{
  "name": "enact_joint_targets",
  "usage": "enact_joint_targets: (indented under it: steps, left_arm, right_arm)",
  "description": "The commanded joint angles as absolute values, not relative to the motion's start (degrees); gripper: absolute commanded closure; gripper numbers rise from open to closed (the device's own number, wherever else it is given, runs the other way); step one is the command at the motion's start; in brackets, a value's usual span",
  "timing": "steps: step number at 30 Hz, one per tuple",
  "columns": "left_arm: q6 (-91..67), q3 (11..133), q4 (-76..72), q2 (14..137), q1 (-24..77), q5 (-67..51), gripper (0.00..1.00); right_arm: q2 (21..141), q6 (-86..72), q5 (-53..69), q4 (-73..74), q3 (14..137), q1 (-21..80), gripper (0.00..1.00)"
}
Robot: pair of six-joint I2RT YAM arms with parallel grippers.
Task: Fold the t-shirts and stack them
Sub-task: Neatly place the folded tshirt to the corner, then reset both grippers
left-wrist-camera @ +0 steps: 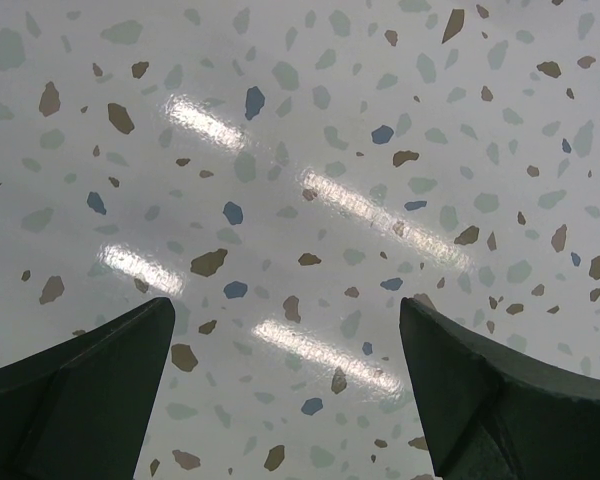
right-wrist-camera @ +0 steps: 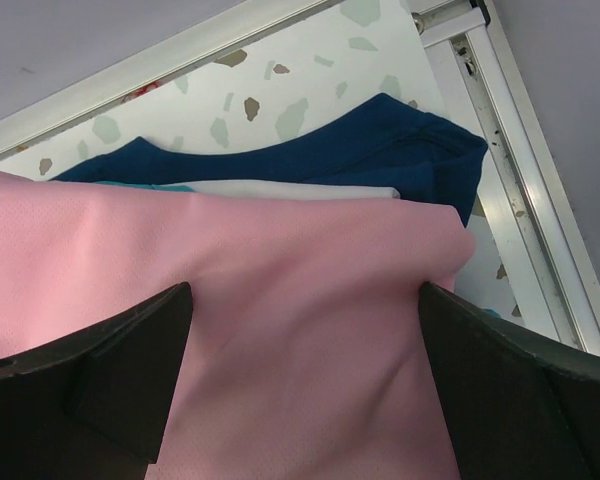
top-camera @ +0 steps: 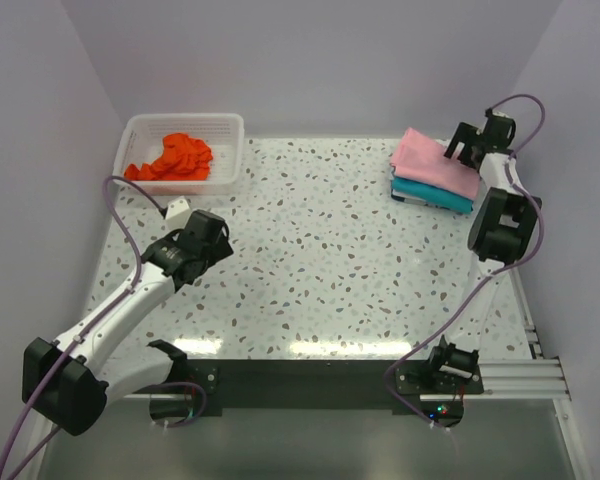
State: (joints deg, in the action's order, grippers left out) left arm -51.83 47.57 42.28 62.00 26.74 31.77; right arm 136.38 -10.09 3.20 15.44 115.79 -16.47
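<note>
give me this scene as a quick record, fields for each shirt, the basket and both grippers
pink shirt: folded, on top of the stack, far right of table
teal, white and navy shirts: folded, under the pink shirt
orange shirt: crumpled, inside the basket
basket: far left corner
left gripper: open, holding nothing, over bare table
right gripper: open, over the pink shirt, contact unclear
progress: four shirts stacked, orange shirt not yet folded
</note>
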Motion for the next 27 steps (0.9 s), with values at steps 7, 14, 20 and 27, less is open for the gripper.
enact_joint_targets:
  steps: [7, 14, 20, 27]
  left_arm:
    - [-52.65, 49.04, 43.07, 58.89, 26.54, 32.70, 0.00]
    - [-52.47, 47.11, 41.57, 55.82, 26.54, 30.94, 0.00]
    - [-52.38, 45.53, 40.17, 54.23, 26.54, 29.01, 0.00]
    - [-52.29, 44.21, 40.25, 50.80, 26.54, 27.95, 0.00]
  right_arm:
    - [130.27, -13.71, 8.26, 10.03, 112.17, -17.58, 0.01]
    - [122.27, -16.43, 9.67, 2.38, 102.75, -17.49, 0.01]
    - [116.64, -15.55, 6.94, 1.33, 98.98, -17.49, 0.01]
    - [108.29, -16.08, 10.89, -4.56, 88.26, -17.40, 0.01]
